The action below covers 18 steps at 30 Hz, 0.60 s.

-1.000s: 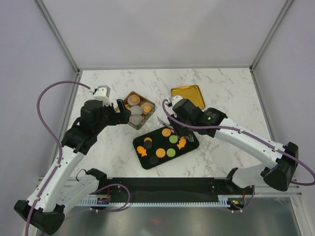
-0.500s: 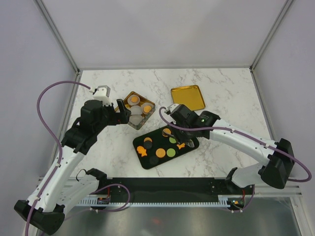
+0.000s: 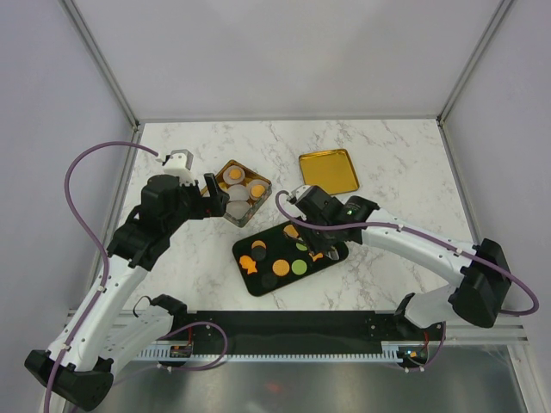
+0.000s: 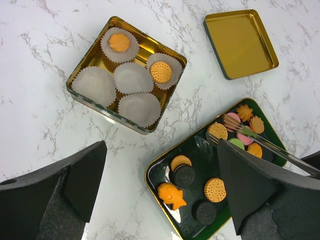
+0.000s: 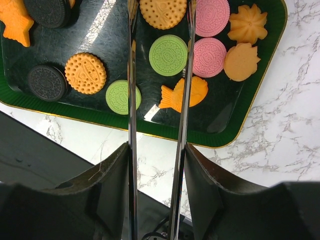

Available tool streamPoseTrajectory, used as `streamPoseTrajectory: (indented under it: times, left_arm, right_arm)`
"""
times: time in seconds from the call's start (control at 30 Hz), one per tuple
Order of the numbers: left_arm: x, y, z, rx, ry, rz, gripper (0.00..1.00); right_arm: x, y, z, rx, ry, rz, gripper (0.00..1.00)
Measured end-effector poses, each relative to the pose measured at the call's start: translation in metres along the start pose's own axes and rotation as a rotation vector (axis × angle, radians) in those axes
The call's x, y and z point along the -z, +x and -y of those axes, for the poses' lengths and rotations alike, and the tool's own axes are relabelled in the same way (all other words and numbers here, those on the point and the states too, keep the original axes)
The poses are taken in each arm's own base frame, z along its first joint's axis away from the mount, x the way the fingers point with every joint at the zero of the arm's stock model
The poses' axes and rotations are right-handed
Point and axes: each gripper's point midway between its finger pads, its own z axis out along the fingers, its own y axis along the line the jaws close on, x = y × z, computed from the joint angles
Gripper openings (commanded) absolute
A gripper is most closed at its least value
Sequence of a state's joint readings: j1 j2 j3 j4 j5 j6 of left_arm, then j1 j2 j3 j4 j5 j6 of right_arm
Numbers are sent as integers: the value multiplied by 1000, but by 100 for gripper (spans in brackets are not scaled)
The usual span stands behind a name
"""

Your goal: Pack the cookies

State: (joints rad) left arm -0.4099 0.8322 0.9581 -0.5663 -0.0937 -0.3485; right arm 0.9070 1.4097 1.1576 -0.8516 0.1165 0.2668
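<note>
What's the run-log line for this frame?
right gripper: shut on tongs, over tray | left gripper: open, near tin | two cookies in cups

**Both arms are reaching inward, one gripper spread, the other pinching tongs**

Your left arm [image 3: 129, 249] is rising from its base at the near left corner, bending at the elbow and leaning forward and to the right. Its wrist is angling down, and the left gripper [image 3: 209, 191] is hanging with its two dark fingers [image 4: 55, 195] spread wide apart, gripping nothing. Your right arm [image 3: 413, 241] is stretching from its base at the near right in a long, low line toward the middle, with its wrist tipping downward. The right gripper [image 5: 156, 172] is squeezing a pair of slim metal tongs [image 5: 131, 75], whose two blades are running forward side by side with a narrow gap between them.
</note>
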Motion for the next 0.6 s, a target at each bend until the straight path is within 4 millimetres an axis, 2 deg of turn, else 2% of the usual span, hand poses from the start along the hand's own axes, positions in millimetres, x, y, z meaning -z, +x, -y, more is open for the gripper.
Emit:
streamPoseTrajectory:
  times: [0.17,0.37,0.5,0.6]
  left_arm:
    - [0,0,0,0,0,0,100]
    - [0,0,0,0,0,0,100]
    - [0,0,0,0,0,0,100]
    - [0,0,0,0,0,0,100]
  right_arm:
    - [-3,2,-1,2,-2,-11,51]
    - [-4,3,-2,5,-3,-15,40]
    - [-3,2,-2,6,-2,-16,38]
    - [5,-4,-2,7,-3,-10,38]
